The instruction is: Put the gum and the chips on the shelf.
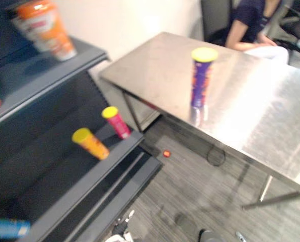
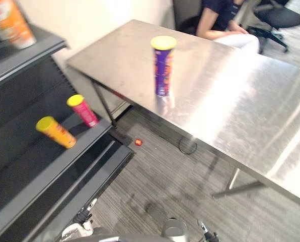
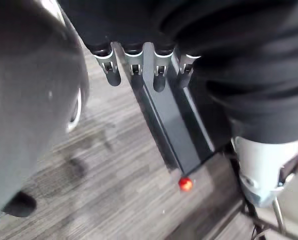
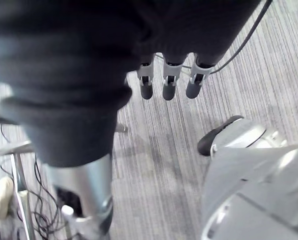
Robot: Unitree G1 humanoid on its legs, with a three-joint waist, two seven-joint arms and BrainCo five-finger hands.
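A tall purple chips can with a yellow lid stands upright on the steel table, near its front edge. On the dark shelf to the left, an orange can and a pink can, both yellow-lidded, stand on a lower board. An orange tub sits on the upper board. I cannot make out any gum. My left hand hangs over the floor beside the shelf's base, fingers relaxed and holding nothing. My right hand hangs over the carpet, fingers loose and holding nothing.
A person sits at the table's far end, with an office chair behind. A small red thing lies on the grey carpet by the shelf's corner. A blue item lies low on the shelf. Table legs stand at the right.
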